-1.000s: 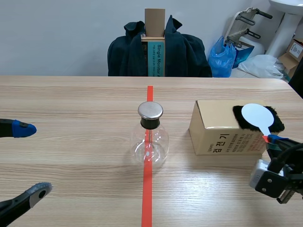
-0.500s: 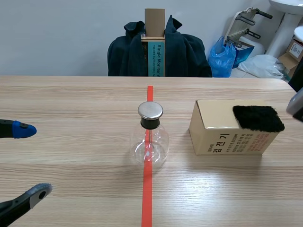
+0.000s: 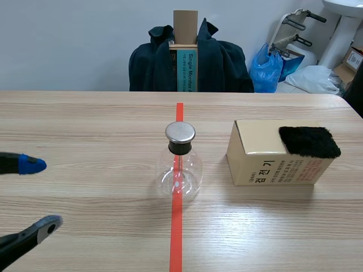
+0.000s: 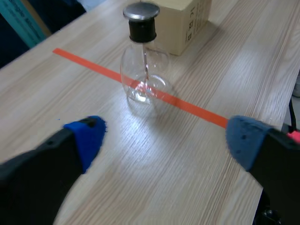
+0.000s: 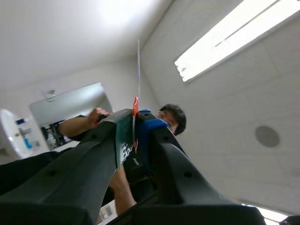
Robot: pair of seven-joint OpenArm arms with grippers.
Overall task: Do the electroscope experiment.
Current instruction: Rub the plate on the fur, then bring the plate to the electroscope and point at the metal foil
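Glass flask (image 3: 179, 170), frame centre: fragile, slippery; I'd take its black neck (image 3: 180, 148). Left gripper (image 4: 166, 138) gapes; right gripper (image 5: 136, 124) clamps a thin wand (image 5: 138, 70).

Clear, glossy round glass flask (image 3: 179, 174) with brushed metal disc cap (image 3: 180, 132), matt tan cardboard box (image 3: 252, 148), fuzzy black fur pad (image 3: 309, 141), smooth light wood-grain table (image 3: 85, 124).

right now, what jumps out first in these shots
A glass flask stands on the red tape line mid-table; the box to its right carries a black fur pad. The left gripper hangs open at the near left, while the right gripper points at the ceiling, shut on a thin strip.
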